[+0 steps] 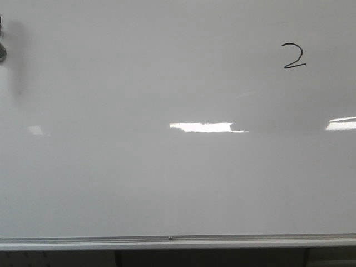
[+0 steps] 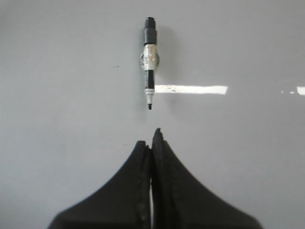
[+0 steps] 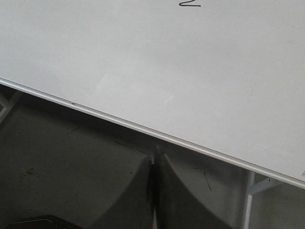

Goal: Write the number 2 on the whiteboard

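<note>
At the far left edge of the front view a dark rounded object (image 1: 2,51) sits against the whiteboard (image 1: 139,183) with a soft grey shadow beside it; it is cut off by the frame, and it may be the marker seen from my left wrist, though I cannot be sure. In the left wrist view that black-and-white marker (image 2: 149,62) lies on the glossy board with its cap off and its dark tip pointing toward my left tool (image 2: 152,136). My left tool has its two black fingers pressed together, nothing between them, and the marker tip is near but apart from it. A bright rectangular reflection (image 1: 201,127) crosses the middle of the board. The silver frame edge (image 1: 167,239) runs along the board's lower side. Farther right, in the upper right part of the board, stands the number 2 (image 1: 293,56), a thin black line with a curved top and a flat base stroke. From the right wrist only its base stroke shows at the picture's edge. My right tool (image 3: 155,155) is likewise closed on nothing, and it sits off the board over the dark surface (image 3: 57,157) just beyond the frame edge.
</note>
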`<state>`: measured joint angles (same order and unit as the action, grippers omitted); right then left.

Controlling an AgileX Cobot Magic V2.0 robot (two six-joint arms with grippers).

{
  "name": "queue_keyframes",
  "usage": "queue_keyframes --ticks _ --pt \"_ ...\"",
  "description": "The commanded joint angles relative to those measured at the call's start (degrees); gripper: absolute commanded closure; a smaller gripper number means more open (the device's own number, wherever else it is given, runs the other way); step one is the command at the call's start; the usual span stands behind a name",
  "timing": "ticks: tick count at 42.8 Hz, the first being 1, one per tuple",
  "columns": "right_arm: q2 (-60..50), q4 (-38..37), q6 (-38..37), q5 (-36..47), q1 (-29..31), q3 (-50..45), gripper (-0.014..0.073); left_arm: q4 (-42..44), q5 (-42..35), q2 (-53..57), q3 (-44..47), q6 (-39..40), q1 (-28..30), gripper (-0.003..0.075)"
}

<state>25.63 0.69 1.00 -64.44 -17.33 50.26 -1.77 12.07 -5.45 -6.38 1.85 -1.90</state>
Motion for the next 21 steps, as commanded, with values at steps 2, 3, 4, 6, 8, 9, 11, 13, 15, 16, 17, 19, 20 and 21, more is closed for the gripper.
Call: queue_keyframes --ticks 2,3,4,6,8,9,11,13,15,16,17,19,20,21 --pt "0.43 -0.69 0.13 3.91 0.36 1.23 0.0663 -2.69 -8.03 5.1 3.75 0.02 2.05 0.0741" --pt "0.43 -0.69 0.13 3.91 0.36 1.23 0.0663 -3.0 -8.03 5.82 4.36 0.02 2.35 0.0741" --pt "0.43 -0.69 0.13 3.91 0.36 1.23 0.0663 -3.5 -8.03 6.5 5.08 0.02 2.71 0.0741" --pt "0.43 -0.69 0.13 3.91 0.36 1.23 0.0663 -3.94 -8.28 7.48 6.11 0.02 2.9 0.0741" --pt "0.43 -0.69 0.13 3.91 0.36 1.23 0.0663 -3.94 -9.45 7.21 7.13 0.02 3.03 0.0741" --pt "0.43 -0.69 0.13 3.71 0.36 1.23 0.0663 -3.94 -10.03 7.23 7.54 0.02 3.03 0.0741" --pt "0.43 -0.69 0.13 3.79 0.36 1.23 0.0663 -3.94 -11.22 7.23 8.46 0.02 3.03 0.0741" --pt "0.5 -0.69 0.13 3.74 0.36 1.23 0.0663 -3.94 -11.74 7.23 8.75 0.02 3.03 0.0741" --pt "0.5 -0.69 0.13 3.74 0.36 1.23 0.0663 -3.94 -12.07 7.23 8.62 0.02 3.03 0.0741" --pt "0.5 -0.69 0.13 3.74 0.36 1.23 0.0663 -3.94 -12.39 7.23 8.62 0.02 3.03 0.0741" --pt "0.5 -0.69 0.13 3.74 0.36 1.23 0.0663 -3.94 -12.5 7.23 8.62 0.02 3.03 0.0741" --pt "0.5 -0.69 0.13 3.74 0.36 1.23 0.0663 -3.94 -12.5 7.23 8.62 0.02 3.03 0.0741" --pt "0.5 -0.69 0.13 3.74 0.36 1.23 0.0663 -3.94 -12.5 7.23 8.62 0.02 3.03 0.0741" --pt "0.5 -0.69 0.13 3.74 0.36 1.23 0.0663 -3.94 -12.5 7.23 8.62 0.02 3.03 0.0741"
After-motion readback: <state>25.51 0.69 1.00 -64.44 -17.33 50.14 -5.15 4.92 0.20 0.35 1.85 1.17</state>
